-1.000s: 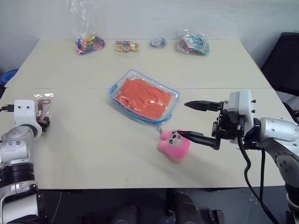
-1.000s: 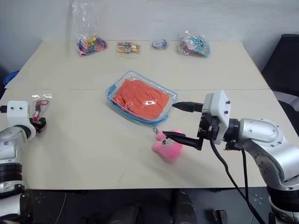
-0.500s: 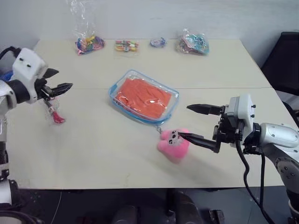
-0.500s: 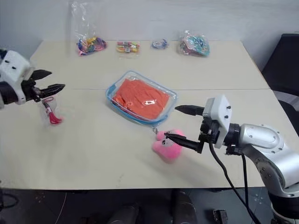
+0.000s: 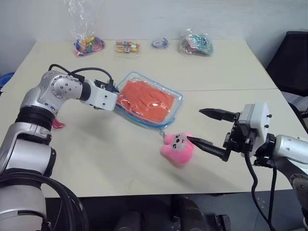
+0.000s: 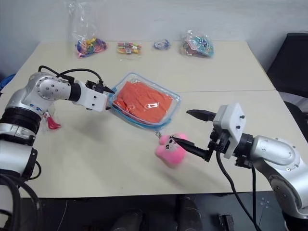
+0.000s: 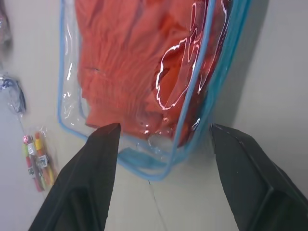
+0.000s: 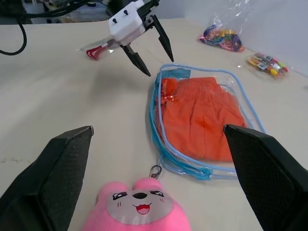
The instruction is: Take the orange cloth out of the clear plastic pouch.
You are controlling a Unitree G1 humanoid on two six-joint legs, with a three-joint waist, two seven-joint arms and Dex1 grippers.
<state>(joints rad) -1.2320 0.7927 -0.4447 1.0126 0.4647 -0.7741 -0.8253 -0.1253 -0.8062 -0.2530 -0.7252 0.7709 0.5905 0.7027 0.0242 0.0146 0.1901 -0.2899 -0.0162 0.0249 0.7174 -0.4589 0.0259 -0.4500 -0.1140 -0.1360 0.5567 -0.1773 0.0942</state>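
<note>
Care was needed: the left tool [image 8: 144, 45], open, hung by the clear plastic pouch [image 5: 148, 98] corner. It should pin that edge, not the orange cloth [image 5: 146, 97]; the right tool [image 5: 208, 130] waited open.

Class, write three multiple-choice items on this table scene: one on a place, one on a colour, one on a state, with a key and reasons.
1. Where is the orange cloth?
A. Inside the clear plastic pouch
B. Under the pink plush toy
C. On the floor

2. What colour is the pouch's zipper edging?
A. Red
B. Light blue
C. Black

3. How is the left gripper?
A. Shut on the cloth
B. Shut on the plush
C. Open, holding nothing

Key: A, cloth shows through the plastic; B, blue rim all round; C, fingers spread beside the pouch's end.
</note>
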